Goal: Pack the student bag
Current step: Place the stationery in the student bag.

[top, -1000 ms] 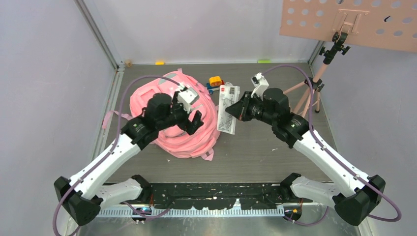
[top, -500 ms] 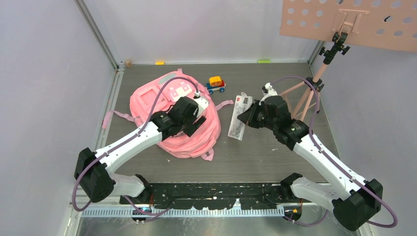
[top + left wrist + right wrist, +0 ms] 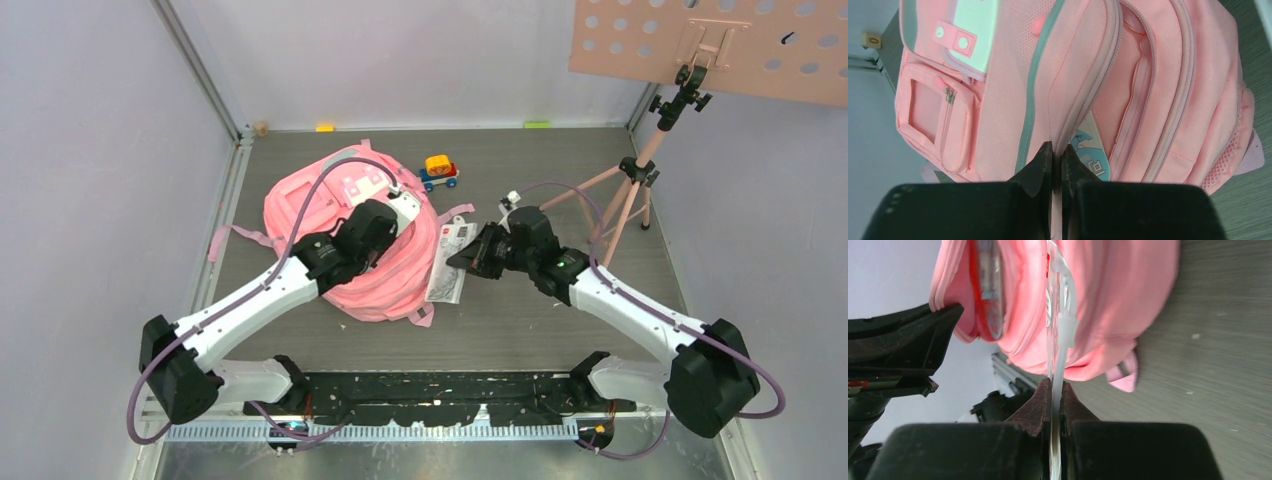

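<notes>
Jaws of the left gripper point(image 3: 1057, 150), spread before, now pinch a flap of the student bag point(image 3: 300, 205); the right gripper point(image 3: 1057, 385) has brought its pinched clear packet point(image 3: 447, 262) alongside.

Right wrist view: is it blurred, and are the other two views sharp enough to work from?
Right wrist: table smeared into streaks, student bag and clear packet in the right pincer soft. Left wrist: crisp bag stitching, only the near left jaws dark and soft. Top external: sharp, evenly lit, faint shadows.
</notes>
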